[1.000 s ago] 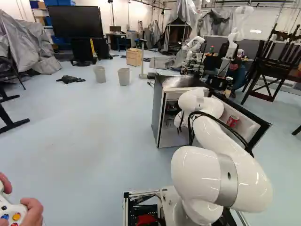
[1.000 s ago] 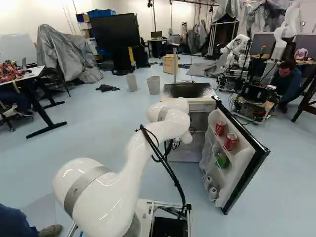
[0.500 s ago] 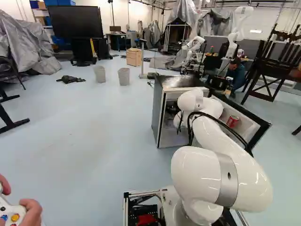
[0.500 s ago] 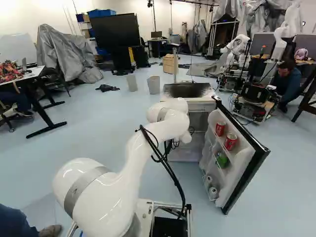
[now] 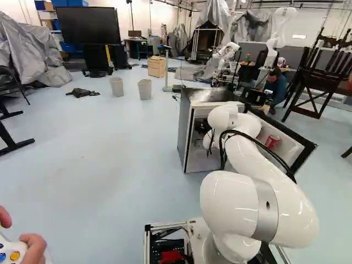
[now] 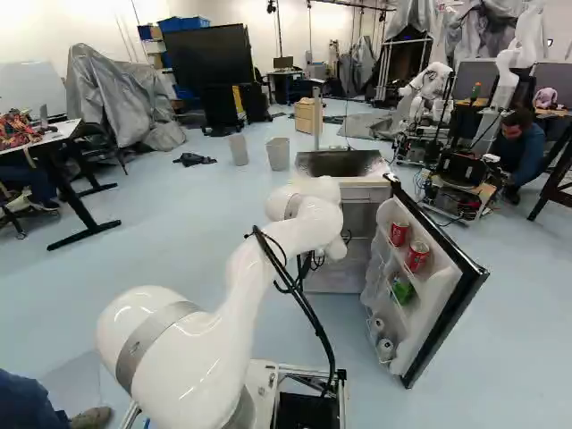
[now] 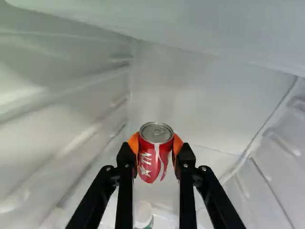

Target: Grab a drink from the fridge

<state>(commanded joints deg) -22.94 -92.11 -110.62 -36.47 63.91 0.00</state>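
"What do the orange pads hold?"

"A red can, pinched from both sides."

"And around it?"

"White walls; something white and rounded shows between the black fingers."

In the left base view, a black screen is seen at eleven o'clock, two bins between ten and eleven, a dark crumpled heap at ten, wooden furniture at two.

Your arm was glossy white, banded grey — black cables behind the gripper, itself black — with orange pads.
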